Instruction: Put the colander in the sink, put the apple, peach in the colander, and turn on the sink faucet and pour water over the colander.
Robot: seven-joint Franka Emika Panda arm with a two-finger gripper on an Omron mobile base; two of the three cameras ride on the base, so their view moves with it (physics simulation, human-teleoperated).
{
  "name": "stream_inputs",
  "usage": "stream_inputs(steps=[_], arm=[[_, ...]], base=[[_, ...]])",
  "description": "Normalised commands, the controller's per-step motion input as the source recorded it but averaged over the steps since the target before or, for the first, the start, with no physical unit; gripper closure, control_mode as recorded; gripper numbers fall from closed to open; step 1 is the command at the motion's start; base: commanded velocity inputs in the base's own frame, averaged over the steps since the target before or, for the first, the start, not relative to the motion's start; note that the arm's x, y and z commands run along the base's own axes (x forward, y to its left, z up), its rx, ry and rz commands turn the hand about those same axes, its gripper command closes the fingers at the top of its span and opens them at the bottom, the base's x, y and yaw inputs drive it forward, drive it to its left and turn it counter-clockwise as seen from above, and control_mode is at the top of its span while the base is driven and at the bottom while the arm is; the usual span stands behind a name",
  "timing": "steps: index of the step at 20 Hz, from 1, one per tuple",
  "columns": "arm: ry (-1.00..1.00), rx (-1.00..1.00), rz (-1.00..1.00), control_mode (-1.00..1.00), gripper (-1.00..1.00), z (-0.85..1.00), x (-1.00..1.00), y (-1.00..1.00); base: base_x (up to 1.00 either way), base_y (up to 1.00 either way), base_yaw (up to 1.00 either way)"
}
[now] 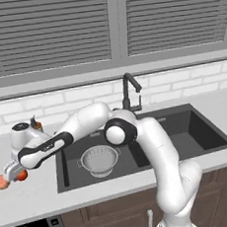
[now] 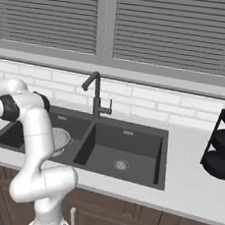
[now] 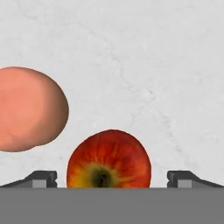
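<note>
Now the pincer (image 3: 112,179) hangs low over the pale, faintly veined stone counter (image 3: 144,65), fingers spread wide w/ nothing pinched. In the hand view the two dark tips sit at the bottom, far apart, and the apple (image 3: 109,159) lies right between them: round, glossy, deep red w/ yellow-green around the stem pit, gaps visible on both sides so no contact. The peach (image 3: 28,109) is just beside the apple, off to one side of the pincer; matte, pale orange-pink, a bit lumpy, slightly bigger. The two fruits don't touch.

In the left base view the arm reaches far from the sink; the pincer (image 1: 10,175) is down at the counter w/ the apple (image 1: 22,175) by its tips and the peach (image 1: 0,183) on the outer side.

Well away from the pincer, back toward the arm's base, the colander (image 1: 99,160) sits upright in one basin of the sink (image 1: 197,131): shiny metal bowl, perforated, two small side handles. Sink is dark charcoal, rectangular, two basins, round drain in the other one. The faucet (image 1: 129,91) stands behind the sink, dark grey, angular gooseneck, well apart from the pincer.
</note>
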Motion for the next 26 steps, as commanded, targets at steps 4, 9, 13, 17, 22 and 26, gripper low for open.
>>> stream_inputs(steps=[4,9,13,17,22,26], arm=[[0.03,0.0,0.01,-1.0,-1.0,-0.24,0.0,0.01],[0.01,0.0,0.01,-1.0,1.0,-0.09,0.0,0.12],[0.01,0.0,0.0,-1.0,1.0,0.0,0.0,0.03],[0.0,0.0,0.0,-1.0,1.0,0.01,0.0,-0.03],[0.01,0.0,0.0,-1.0,1.0,0.46,-0.08,-0.65],[0.11,0.0,-0.06,-1.0,1.0,0.79,-0.08,-1.0]], base=[[0.0,0.0,0.0],[0.0,0.0,0.0],[0.0,0.0,0.0],[0.0,0.0,0.0],[0.0,0.0,0.0],[0.0,0.0,0.0]])
